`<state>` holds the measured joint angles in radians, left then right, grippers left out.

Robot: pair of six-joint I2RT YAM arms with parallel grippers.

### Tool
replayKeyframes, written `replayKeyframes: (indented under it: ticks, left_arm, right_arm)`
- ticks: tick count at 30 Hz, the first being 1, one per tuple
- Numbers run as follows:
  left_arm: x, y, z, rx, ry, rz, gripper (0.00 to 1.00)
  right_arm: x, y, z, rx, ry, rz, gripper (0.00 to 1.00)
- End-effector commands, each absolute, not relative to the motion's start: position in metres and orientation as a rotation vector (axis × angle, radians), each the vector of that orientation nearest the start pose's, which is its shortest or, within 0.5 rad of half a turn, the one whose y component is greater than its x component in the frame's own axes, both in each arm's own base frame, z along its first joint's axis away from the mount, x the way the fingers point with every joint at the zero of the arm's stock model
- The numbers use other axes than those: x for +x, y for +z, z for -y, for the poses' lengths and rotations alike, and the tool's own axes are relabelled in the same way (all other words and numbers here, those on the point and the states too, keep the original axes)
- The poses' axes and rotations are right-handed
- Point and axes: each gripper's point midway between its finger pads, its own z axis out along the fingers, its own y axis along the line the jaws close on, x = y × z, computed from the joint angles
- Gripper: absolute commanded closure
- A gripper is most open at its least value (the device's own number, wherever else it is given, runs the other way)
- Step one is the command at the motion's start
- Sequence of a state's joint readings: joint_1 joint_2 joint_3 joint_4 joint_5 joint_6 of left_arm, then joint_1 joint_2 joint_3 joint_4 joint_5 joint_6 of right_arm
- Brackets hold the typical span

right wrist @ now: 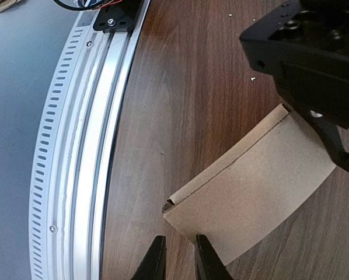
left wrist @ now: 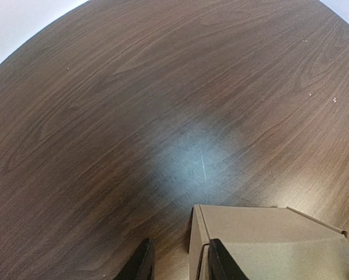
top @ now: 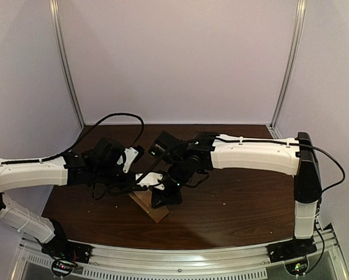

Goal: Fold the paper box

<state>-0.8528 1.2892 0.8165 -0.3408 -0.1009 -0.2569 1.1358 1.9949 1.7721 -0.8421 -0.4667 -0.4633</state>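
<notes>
We observe the left tool (left wrist: 180,242) spread astride the paper box (left wrist: 268,245) wall, lower frame. The right tool (right wrist: 180,237), narrowly spread, pinches nothing beside the box corner.

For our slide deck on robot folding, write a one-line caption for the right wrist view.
Right gripper at a corner of the bowed paper box panel.

Paper box (left wrist: 268,242) on dark wooden table (left wrist: 133,105), its left wall between parted fingers (left wrist: 140,265)

Paper box (top: 154,210) lies on table (top: 238,204), under left hand (left wrist: 177,265) and right hand (right wrist: 177,259).
</notes>
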Motion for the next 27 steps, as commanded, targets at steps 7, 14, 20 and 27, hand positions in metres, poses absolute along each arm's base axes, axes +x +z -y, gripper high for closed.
replayKeyframes:
  ticks: [7,14,20,27]
  left_arm:
    - [0.247,0.123,0.263,0.667,-0.422,-2.332,0.66]
    - [0.257,0.125,0.274,0.687,-0.424,-2.313,0.65]
    - [0.257,0.115,0.278,0.688,-0.437,-2.319,0.65]
    - [0.268,0.170,0.275,0.640,-0.430,-2.193,0.62]
  right_arm:
    - [0.141,0.159,-0.473,-2.066,0.741,-1.736,0.84]
    - [0.151,0.172,-0.470,-2.037,0.656,-1.686,0.80]
    - [0.150,0.174,-0.473,-2.055,0.635,-1.658,0.76]
    - [0.141,0.188,-0.475,-2.069,0.642,-1.603,0.71]
